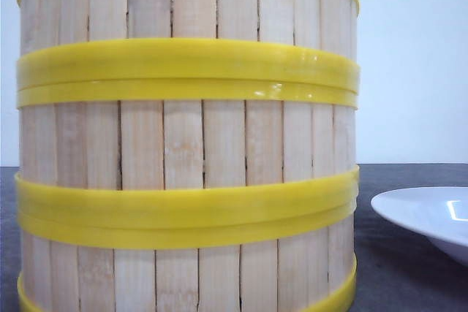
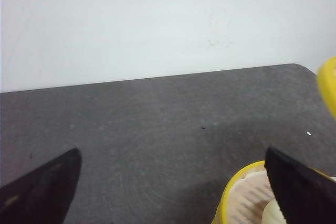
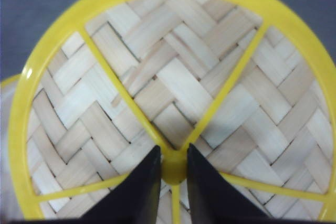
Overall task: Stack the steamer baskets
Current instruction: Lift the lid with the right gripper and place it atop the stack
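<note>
Stacked pale bamboo steamer baskets (image 1: pixel 186 151) with yellow bands fill the front view beside a white plate (image 1: pixel 431 221). Right gripper (image 3: pixel 173 169) seemingly pinches a woven yellow-spoked lid (image 3: pixel 178 87); left gripper (image 2: pixel 173 182) gapes wide.

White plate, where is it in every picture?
Front view: white plate at the lower right, beside the steamer baskets.
Left wrist view: not in it.
Right wrist view: not in it; a woven lid fills it.
Shared landmark: the dark table.

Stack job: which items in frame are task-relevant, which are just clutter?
In the job: stacked steamer baskets; woven lid pinched by right gripper; open basket by left gripper.
Lying about: white plate; table.
</note>
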You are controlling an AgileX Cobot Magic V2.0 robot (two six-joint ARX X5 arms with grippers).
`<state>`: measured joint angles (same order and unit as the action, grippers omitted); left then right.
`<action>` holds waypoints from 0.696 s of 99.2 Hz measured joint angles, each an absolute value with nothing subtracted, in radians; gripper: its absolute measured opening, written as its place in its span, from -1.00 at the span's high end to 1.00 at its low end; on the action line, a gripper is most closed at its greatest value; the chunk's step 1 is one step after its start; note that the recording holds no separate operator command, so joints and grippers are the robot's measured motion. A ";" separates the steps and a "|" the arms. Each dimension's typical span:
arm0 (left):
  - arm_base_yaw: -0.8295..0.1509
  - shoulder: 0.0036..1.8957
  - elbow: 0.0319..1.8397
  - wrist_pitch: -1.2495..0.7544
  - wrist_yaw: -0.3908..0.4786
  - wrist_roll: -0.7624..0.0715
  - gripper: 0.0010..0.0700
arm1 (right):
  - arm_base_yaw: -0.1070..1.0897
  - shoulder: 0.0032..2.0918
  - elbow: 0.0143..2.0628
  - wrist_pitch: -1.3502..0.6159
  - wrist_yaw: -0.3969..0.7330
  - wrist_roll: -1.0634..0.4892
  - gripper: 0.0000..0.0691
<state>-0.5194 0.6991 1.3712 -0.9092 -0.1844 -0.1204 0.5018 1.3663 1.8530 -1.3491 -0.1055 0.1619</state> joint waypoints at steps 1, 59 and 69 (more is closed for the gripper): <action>-0.519 0.699 1.371 -0.909 -0.184 -0.120 -0.98 | 0.510 1.372 1.856 -1.349 -0.105 0.162 0.84; -0.519 0.699 1.371 -0.944 -0.184 -0.120 -0.98 | 0.824 1.533 1.868 -1.351 -0.161 0.196 0.84; -0.519 0.699 1.371 -0.944 -0.184 -0.120 -0.98 | 0.851 1.543 1.868 -1.351 -0.157 0.199 0.84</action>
<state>-0.5194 0.6991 1.3712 -0.9443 -0.1844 -0.1204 0.8509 1.5429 1.8675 -1.3506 -0.1574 0.1986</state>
